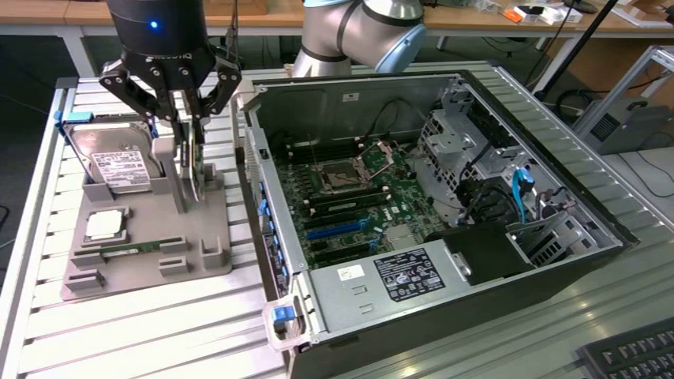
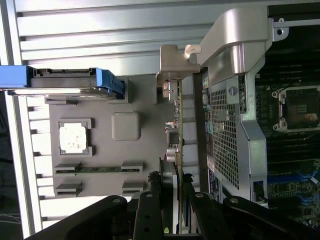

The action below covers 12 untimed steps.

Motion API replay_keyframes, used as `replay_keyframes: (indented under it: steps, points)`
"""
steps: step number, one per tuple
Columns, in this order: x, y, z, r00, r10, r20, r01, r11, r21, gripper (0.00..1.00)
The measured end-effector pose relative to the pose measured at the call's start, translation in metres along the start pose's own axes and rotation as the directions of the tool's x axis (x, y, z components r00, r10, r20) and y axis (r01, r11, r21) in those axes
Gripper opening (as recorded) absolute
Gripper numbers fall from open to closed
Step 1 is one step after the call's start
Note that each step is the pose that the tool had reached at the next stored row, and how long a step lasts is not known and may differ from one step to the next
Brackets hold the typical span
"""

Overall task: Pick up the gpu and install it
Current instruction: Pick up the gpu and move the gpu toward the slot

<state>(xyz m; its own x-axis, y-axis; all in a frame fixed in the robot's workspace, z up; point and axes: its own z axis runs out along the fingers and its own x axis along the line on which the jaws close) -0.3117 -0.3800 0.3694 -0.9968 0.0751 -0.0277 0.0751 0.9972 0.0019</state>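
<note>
Gripper (image 1: 186, 126) is clamped on the upper edge of the gpu (image 1: 189, 180), the card hanging on edge straight below it at the grey tray (image 1: 137, 272), just beside the open PC case (image 1: 337, 99).

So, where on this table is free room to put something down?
Free: the bare table slats in front of the grey tray, on the exterior view's left, and the strip between the computer case and the keyboard. Crowded: the tray itself, where the pincer grips the upright graphics card, and the narrow gap between tray and case.
</note>
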Motion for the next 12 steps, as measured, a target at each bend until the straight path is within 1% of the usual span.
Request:
replay_keyframes:
  steps: [12]
  points:
    - [-0.0001,0.0000,-0.0043,1.0000,0.000,0.0001,0.000,1.0000,-0.0001,0.27]
